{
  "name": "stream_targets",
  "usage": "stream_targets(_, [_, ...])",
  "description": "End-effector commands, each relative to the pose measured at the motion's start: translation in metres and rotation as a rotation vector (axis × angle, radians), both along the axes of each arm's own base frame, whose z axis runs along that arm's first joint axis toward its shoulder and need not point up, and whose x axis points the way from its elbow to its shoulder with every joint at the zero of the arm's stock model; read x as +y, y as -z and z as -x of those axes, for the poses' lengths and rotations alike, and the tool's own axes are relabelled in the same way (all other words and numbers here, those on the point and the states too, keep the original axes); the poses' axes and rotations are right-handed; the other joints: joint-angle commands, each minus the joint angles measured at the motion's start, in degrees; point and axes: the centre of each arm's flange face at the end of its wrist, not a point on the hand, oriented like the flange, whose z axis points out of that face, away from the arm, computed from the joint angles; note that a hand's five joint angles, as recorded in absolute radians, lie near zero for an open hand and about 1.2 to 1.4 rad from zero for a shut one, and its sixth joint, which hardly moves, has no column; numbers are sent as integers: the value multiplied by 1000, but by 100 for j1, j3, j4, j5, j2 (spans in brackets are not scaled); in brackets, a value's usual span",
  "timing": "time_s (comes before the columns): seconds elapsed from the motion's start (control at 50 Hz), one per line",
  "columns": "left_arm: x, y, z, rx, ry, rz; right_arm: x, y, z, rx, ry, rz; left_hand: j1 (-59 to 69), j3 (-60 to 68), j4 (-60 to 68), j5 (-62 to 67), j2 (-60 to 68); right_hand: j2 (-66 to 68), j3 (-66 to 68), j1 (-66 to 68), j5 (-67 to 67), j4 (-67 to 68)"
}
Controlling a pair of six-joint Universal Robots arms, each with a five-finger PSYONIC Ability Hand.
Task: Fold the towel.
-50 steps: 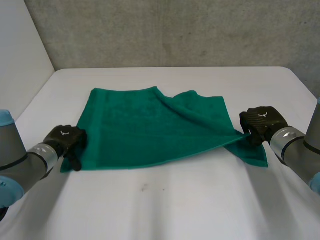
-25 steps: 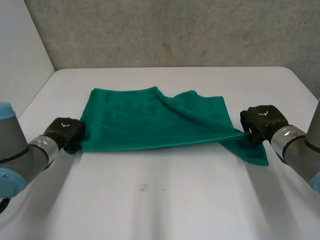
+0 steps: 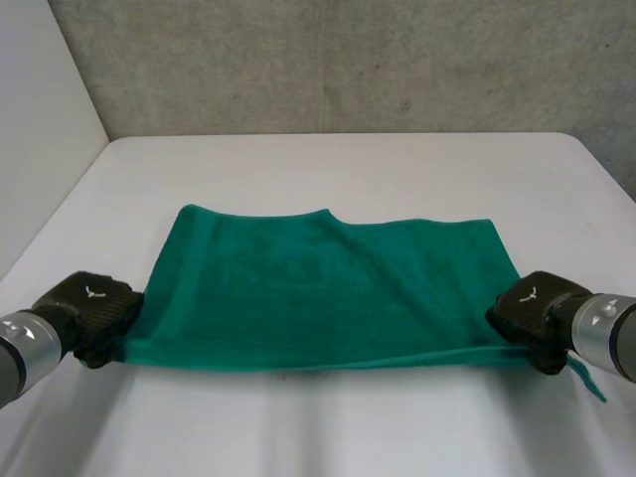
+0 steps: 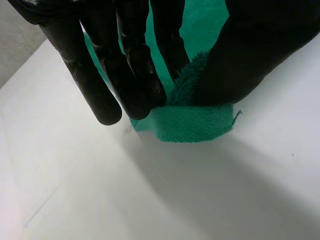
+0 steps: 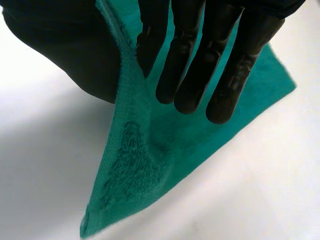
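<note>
- The towel (image 3: 318, 283) is one piece of plain green terry cloth, spread broadside across the near half of the desk (image 3: 348, 169); its far edge lies on the desk, while its near edge is lifted and drawn taut in a straight line between the two hands
- No label, tag or writing can be read on the cloth; a hemmed band runs along its edge in the left wrist view
- The left hand (image 3: 87, 303) has the towel's near left corner; in the left wrist view its fingers (image 4: 125, 65) run straight and nip the cloth against the thumb, and a short flap of the corner pokes out past the fingertips, just above the desk
- The right hand (image 3: 532, 310) has the near right corner; in the right wrist view its fingers (image 5: 192, 65) press the cloth against the thumb, and the loose corner hangs below them as a green point; in the head view that tip trails out beside the hand
- Each hand bears one small white emblem on its back; no letters can be made out in it
- Count: one towel, two black hands, two grey arms
- The desk is white and matt; behind it stands a rough grey concrete wall (image 3: 348, 60), with a plain white panel (image 3: 40, 119) at the left side
</note>
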Motion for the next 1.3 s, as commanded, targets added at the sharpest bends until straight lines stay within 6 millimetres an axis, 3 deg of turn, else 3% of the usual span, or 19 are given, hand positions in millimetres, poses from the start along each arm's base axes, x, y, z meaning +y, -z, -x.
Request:
stream_targets(0.02, [-23, 22, 5, -4, 15, 31, -23, 23, -7, -56, 32, 61, 1508, 1201, 1184, 1536, 1154, 1247, 1213, 2347, 1303, 1167])
stream_targets(0.1, [-39, 28, 20, 7, 53, 61, -38, 32, -11, -58, 33, 67, 1508, 1201, 1184, 1536, 1154, 1247, 1213, 2347, 1303, 1167])
stream_targets(0.18, [-70, 14, 36, 39, 58, 173, -65, 9, -15, -120, 65, 193, 1508, 1201, 1184, 1536, 1154, 1247, 1213, 2347, 1303, 1167])
stream_targets(0.26, [-106, -22, 58, 84, 38, 365, -103, -32, -23, -223, 98, 385, 1508, 1201, 1184, 1536, 1154, 1247, 1213, 2347, 1303, 1167])
stream_targets(0.3, [-113, -34, 64, 96, 34, 414, -126, -71, -28, -306, 120, 546, 1508, 1201, 1184, 1536, 1154, 1247, 1213, 2347, 1303, 1167])
stream_targets(0.36, [-144, -126, 79, 209, -17, 771, -145, -135, -34, -458, 154, 794, 1508, 1201, 1184, 1536, 1154, 1247, 1213, 2347, 1303, 1167])
stream_targets(0.4, [-147, -157, 82, 267, -24, 898, -148, -166, -33, -535, 162, 912, 1508, 1201, 1184, 1536, 1154, 1247, 1213, 2347, 1303, 1167])
stream_targets(0.42, [-145, -185, 82, 332, -28, 1010, -146, -194, -31, -603, 157, 1013, 1508, 1201, 1184, 1536, 1154, 1247, 1213, 2347, 1303, 1167])
stream_targets(0.48, [-139, -218, 77, 415, -30, 1131, -133, -227, -29, -672, 137, 1123, 1508, 1201, 1184, 1536, 1154, 1247, 1213, 2347, 1303, 1167])
stream_targets(0.52, [-137, -224, 75, 448, -29, 1146, -123, -237, -27, -682, 117, 1143, 1508, 1201, 1184, 1536, 1154, 1247, 1213, 2347, 1303, 1167])
stream_targets(0.56, [-137, -223, 74, 451, -31, 1134, -122, -221, -28, -669, 103, 1080, 1508, 1201, 1184, 1536, 1154, 1247, 1213, 2347, 1303, 1167])
stream_targets(0.62, [-136, -195, 74, 450, -40, 1003, -120, -197, -32, -645, 83, 995, 1508, 1201, 1184, 1536, 1154, 1247, 1213, 2347, 1303, 1167])
stream_targets(0.72, [-128, -129, 72, 444, -26, 774, -112, -128, -35, -580, 80, 758, 1508, 1201, 1184, 1536, 1154, 1247, 1213, 2347, 1303, 1167])
stream_targets(0.8, [-120, -78, 70, 425, -5, 617, -104, -85, -33, -542, 100, 633, 1508, 1201, 1184, 1536, 1154, 1247, 1213, 2347, 1303, 1167])
stream_targets(0.94, [-116, 11, 72, 370, -13, 382, -113, 11, -37, -467, 144, 386, 1508, 1201, 1184, 1536, 1154, 1247, 1213, 2347, 1303, 1167])
stream_targets(1.0, [-116, 25, 72, 358, -17, 346, -116, 37, -36, -446, 160, 323, 1508, 1201, 1184, 1536, 1154, 1247, 1213, 2347, 1303, 1167])
stream_targets(1.16, [-114, 27, 68, 352, -26, 332, -116, 60, -30, -437, 214, 260, 1508, 1201, 1184, 1536, 1154, 1086, 1052, 2187, 1143, 1007])
stream_targets(1.22, [-114, 20, 63, 354, -36, 349, -115, 63, -26, -457, 250, 234, 1508, 1201, 1184, 1536, 1154, -324, -358, 776, -268, -404])
stream_targets(1.3, [-113, 16, 57, 353, -50, 354, -120, 66, -7, -527, 374, 174, 1508, 1201, 1184, 1536, 1154, -1839, -1873, -739, -1783, -1919])
